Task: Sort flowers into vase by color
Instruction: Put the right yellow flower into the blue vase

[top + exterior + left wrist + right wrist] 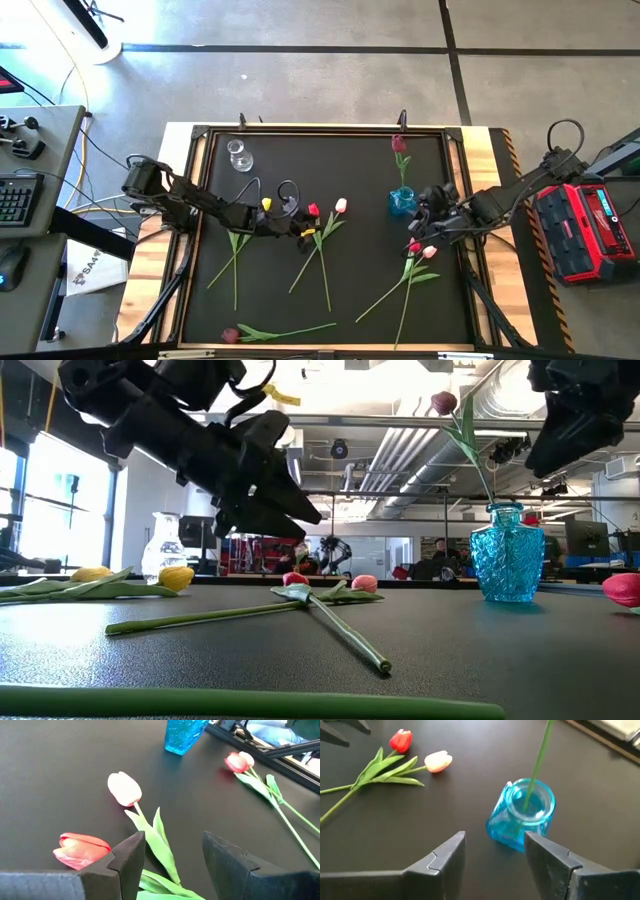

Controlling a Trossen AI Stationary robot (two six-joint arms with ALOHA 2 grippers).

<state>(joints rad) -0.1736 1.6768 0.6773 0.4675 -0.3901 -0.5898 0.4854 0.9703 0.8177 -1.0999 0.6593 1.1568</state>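
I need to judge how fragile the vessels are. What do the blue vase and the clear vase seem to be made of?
The blue vase looks like translucent, glossy glass with a faceted, textured wall; moulded plastic is possible. The clear vase looks like colourless glass: the room shows through it, with bright glints.

One clear vase [239,155], one blue vase [402,201]. Seemingly eight tulips [341,206]: two each of yellow, red, pink and maroon.
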